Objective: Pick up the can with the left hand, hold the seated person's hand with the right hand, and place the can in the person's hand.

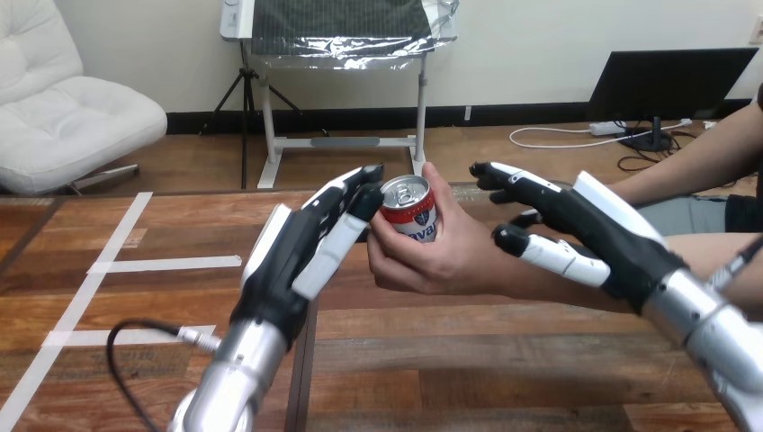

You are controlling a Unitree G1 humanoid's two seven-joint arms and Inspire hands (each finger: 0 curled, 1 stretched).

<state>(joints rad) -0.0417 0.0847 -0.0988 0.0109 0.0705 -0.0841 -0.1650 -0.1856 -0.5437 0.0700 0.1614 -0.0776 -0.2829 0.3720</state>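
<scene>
Above the brown wooden table (504, 360), the red-and-white metal can (409, 209) sat gripped in the person's hand (441, 261). The left hand (306, 247), fingers near-straight, touched the can; the right hand (585, 238) lay open beside the wrist (531, 281), holding nothing. Handover stage: next, likely retract the left hand clear.

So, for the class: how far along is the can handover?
Done: the can sits in the person's hand, whose fingers wrap it. In hand: the left hand touches the can with straight fingers; the right hand lies over the person's wrist, fingers uncurled. Left: drawing the hands back.
</scene>
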